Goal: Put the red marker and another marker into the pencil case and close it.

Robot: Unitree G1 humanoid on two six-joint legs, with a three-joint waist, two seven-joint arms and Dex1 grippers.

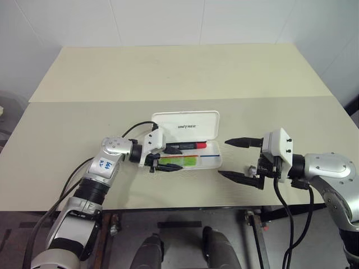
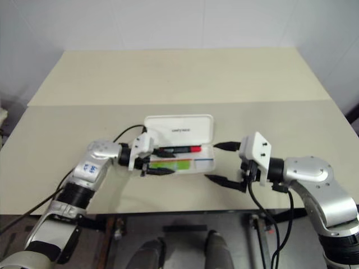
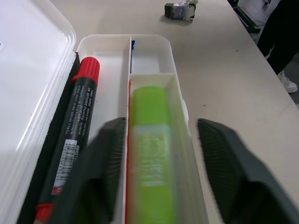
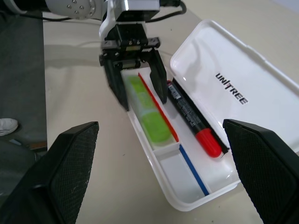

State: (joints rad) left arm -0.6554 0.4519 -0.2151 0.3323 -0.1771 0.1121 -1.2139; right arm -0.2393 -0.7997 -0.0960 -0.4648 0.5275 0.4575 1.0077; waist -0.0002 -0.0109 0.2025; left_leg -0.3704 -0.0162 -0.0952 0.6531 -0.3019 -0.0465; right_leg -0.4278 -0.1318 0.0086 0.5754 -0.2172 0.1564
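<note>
The white pencil case lies open on the table, its lid folded back. The red marker rests in the rear compartment, red cap toward the case's right end. Another marker, light green, lies in the front compartment. My left gripper is at the case's left end, open, its fingers straddling the green marker without closing on it. My right gripper hovers just off the case's right end, open wide and holding nothing.
A small grey object sits on the table beyond the case's right end. A person's dark leg and shoe stand off the table's side. The table's front edge runs close under both grippers.
</note>
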